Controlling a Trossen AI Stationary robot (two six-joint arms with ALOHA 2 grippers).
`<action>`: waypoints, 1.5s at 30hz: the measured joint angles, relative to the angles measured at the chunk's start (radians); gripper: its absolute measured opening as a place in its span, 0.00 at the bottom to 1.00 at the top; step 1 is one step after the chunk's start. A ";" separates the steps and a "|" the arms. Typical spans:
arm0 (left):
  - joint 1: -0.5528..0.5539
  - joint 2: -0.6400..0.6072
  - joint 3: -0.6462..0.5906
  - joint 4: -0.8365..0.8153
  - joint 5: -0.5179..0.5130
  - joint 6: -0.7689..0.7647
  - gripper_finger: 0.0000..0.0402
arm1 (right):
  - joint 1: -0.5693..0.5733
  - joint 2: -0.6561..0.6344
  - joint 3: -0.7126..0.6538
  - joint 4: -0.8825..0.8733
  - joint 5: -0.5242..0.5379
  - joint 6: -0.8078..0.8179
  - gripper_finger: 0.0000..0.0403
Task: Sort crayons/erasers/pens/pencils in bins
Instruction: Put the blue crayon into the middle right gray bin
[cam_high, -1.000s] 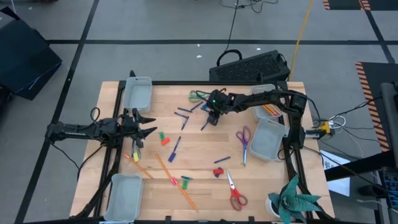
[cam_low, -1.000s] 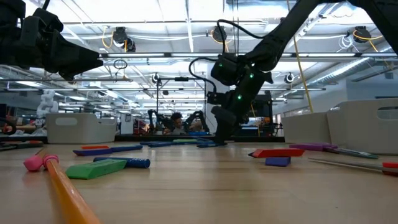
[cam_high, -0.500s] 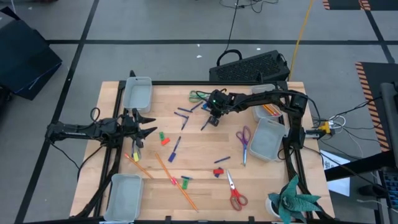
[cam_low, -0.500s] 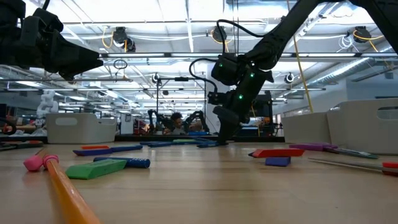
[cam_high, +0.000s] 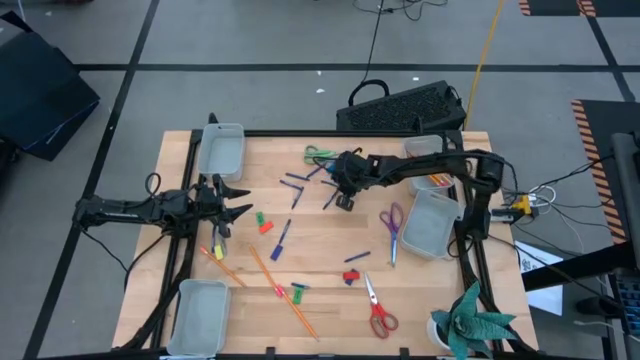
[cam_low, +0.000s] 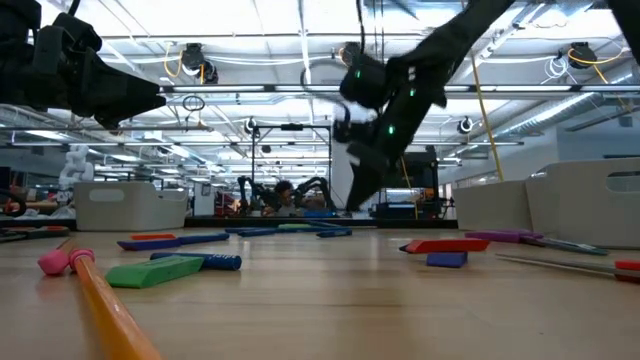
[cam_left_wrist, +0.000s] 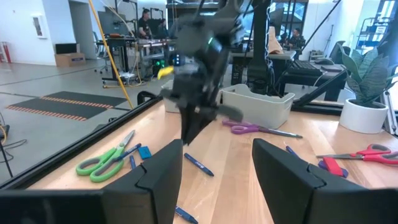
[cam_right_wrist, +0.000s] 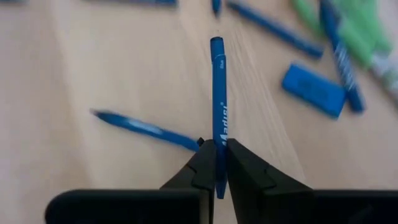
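Now, right gripper (cam_right_wrist: 216, 163) jaws pinched on blue pen (cam_right_wrist: 217, 93), above table (cam_high: 330, 250)

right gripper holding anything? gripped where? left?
The right gripper pinches a blue pen near one end; most of the barrel sticks out past the fingertips. The left gripper is open and holds nothing.

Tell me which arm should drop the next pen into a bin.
The right arm. Its claw is shut on a thin blue pen, lifted above the table, with the translucent grey-white plastic bins on its side. The left claw hangs open and empty at the opposite edge.
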 joint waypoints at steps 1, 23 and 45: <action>0.000 0.000 0.000 0.000 0.000 0.000 0.49 | 0.012 -0.022 0.000 -0.002 0.000 0.004 0.05; 0.000 0.000 0.000 0.000 0.000 0.000 0.49 | 0.387 -0.708 -0.045 -1.036 0.001 1.033 0.05; 0.000 0.000 0.000 0.000 0.000 0.000 0.49 | 0.398 -0.761 -0.310 -1.004 0.033 1.314 0.27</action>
